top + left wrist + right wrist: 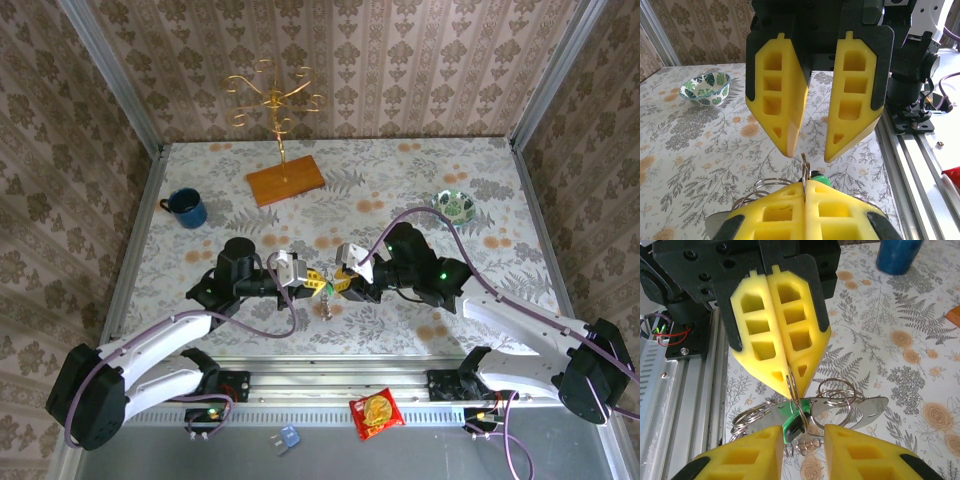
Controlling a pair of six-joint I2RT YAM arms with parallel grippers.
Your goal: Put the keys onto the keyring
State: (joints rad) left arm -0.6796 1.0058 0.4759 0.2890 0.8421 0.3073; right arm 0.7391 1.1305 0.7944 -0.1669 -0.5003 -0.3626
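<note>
Two robot arms meet tip to tip over the near middle of a floral-patterned table (420,190). The left gripper (788,377) has its yellow jaws pressed together on the thin wire of the keyring (792,392), and the right gripper (807,150) faces it with jaws apart, gripping nothing. A small green-headed key (790,426) sits against the wire just below the left fingertips, in the gap between the right gripper's fingers.

White-shelled arms (150,340), black joints, purple cables (508,440). Yellow hollow-celled fingers (777,95) on black mounts; green lights (440,272) at 4 o'clock.
</note>
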